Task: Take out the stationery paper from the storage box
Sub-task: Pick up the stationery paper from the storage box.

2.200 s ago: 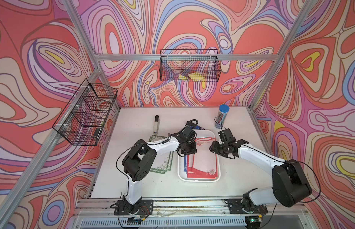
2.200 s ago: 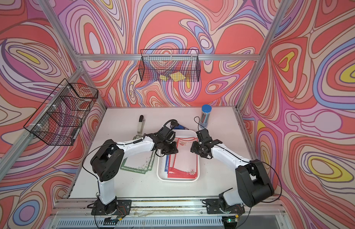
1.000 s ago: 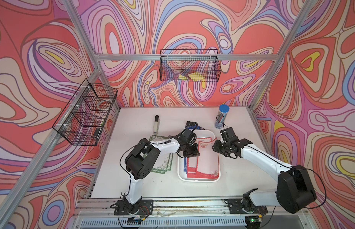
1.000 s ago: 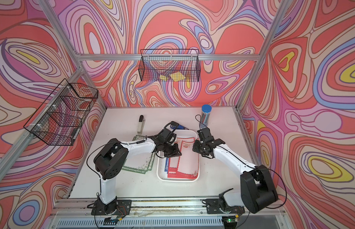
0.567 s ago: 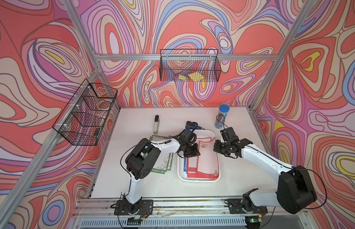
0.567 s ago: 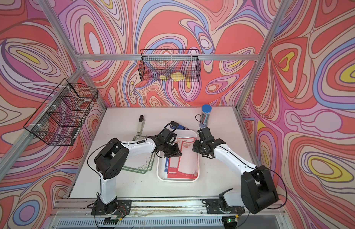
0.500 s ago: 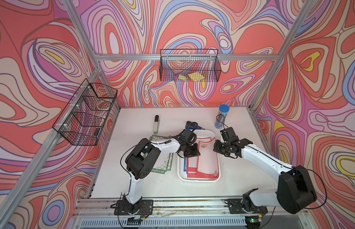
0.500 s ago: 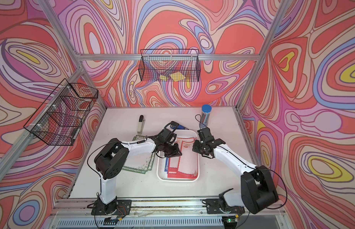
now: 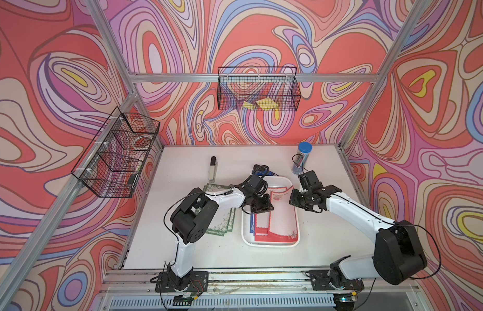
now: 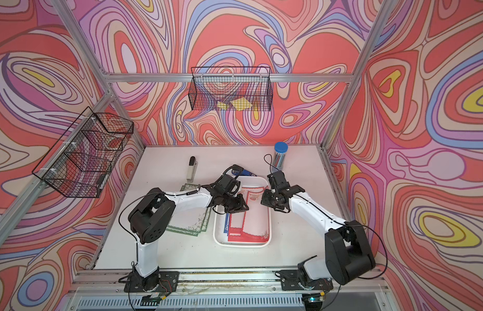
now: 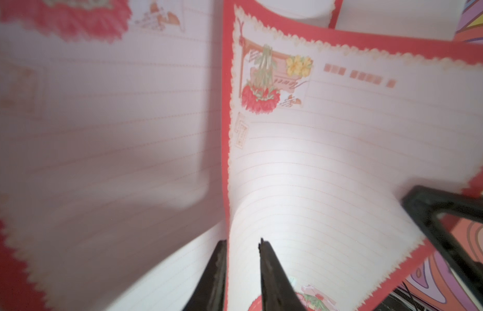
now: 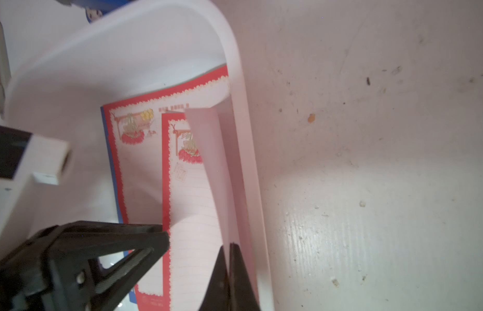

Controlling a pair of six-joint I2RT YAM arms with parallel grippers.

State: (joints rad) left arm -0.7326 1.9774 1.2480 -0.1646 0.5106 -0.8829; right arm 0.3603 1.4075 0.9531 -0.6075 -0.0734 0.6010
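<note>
The stationery paper still lies in the storage box, but your right hand has just pinched the top sheet's edge at the box's two o'clock rim as your left hand, at ten o'clock, eased to a narrow gap, so the right can likely lift.

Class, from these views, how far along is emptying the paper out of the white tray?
Done: green-bordered sheets lie on the table beside the storage box. In hand: the right gripper pinches a curled red sheet; the left gripper straddles its edge, open. Left: other red paper and a blue sheet inside.
</note>
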